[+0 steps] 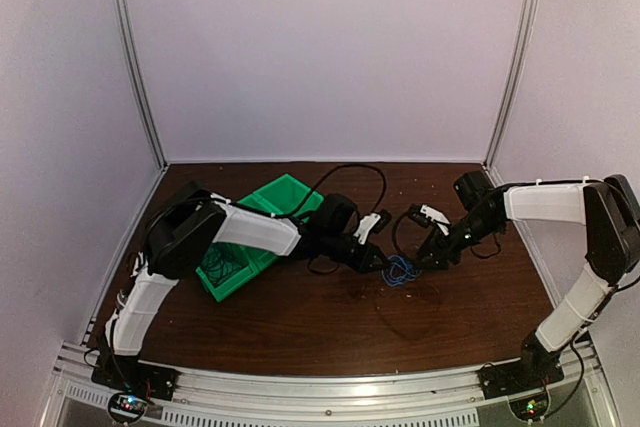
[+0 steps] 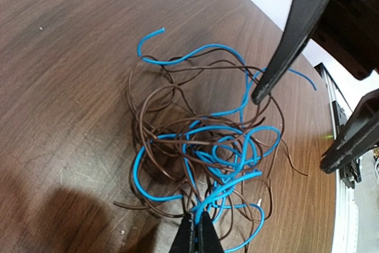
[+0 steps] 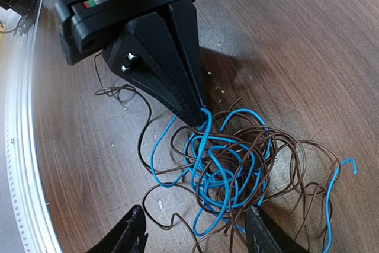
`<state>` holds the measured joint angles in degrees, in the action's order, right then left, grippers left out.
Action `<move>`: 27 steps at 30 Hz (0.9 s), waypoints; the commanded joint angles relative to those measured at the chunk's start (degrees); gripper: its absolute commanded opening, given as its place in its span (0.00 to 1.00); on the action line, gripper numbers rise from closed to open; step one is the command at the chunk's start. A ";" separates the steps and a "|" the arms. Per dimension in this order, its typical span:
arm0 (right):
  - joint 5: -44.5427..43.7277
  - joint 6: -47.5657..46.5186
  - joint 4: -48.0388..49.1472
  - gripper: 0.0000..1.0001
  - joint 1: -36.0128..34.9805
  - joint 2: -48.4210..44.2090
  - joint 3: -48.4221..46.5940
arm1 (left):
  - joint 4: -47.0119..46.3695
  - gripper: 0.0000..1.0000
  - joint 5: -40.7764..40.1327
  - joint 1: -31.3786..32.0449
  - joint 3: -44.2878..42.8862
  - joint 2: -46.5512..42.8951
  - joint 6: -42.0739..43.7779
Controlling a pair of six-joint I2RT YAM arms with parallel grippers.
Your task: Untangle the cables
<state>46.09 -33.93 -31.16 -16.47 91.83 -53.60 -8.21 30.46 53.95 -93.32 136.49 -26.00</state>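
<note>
The cables (image 1: 400, 270) lie as one tangle of bright blue and dark brown wires on the wooden table (image 1: 300, 327). In the left wrist view the cables (image 2: 207, 140) spread out in front of my left gripper (image 2: 198, 217), which is shut on a blue strand at the near edge of the tangle. My right gripper (image 3: 195, 223) stands open, its two fingers on either side of the cables (image 3: 237, 164), low over the table. The left gripper (image 3: 201, 117) shows there as a black wedge whose tip pinches the blue strand. The right gripper's fingers (image 2: 290, 39) reach in from the right side.
A green bin (image 1: 260, 232) sits at the left behind my left arm, with thin wires inside. A loose dark wire (image 3: 112, 90) lies apart near the table's metal edge rail (image 3: 23, 146). Thick black arm cables (image 1: 350, 172) loop over the back of the table.
</note>
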 commanded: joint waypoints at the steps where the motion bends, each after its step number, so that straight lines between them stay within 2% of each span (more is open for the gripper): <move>1: 0.91 1.55 1.14 0.59 0.11 1.70 -1.58 | -2.72 0.00 -0.34 0.01 0.93 -6.91 0.25; 4: 0.27 2.54 1.89 0.58 0.12 3.32 -2.20 | -0.65 0.00 -1.55 0.01 0.56 -10.86 0.47; 8: 0.06 2.48 2.11 0.49 0.42 4.95 -1.51 | 2.28 0.00 -3.00 0.40 -0.41 -16.32 0.23; 14: 1.36 1.77 0.16 0.21 1.30 7.73 -2.55 | 7.02 0.00 -6.83 0.78 -1.67 -23.81 -0.48; 17: 1.58 1.67 -0.07 0.14 1.88 7.82 -2.56 | 7.92 0.00 -10.99 0.77 -1.78 -28.29 0.35; 24: 1.25 1.85 -0.24 0.08 3.39 8.31 -2.56 | 15.70 0.00 -22.20 0.80 -5.76 -37.33 6.79; 27: 0.39 2.23 -0.09 0.07 3.95 8.68 -2.65 | 17.31 0.00 -22.85 0.74 -8.42 -40.38 6.42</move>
<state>46.74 -31.70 -30.65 -13.50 99.68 -54.96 7.16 12.38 54.43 -97.54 100.88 -21.93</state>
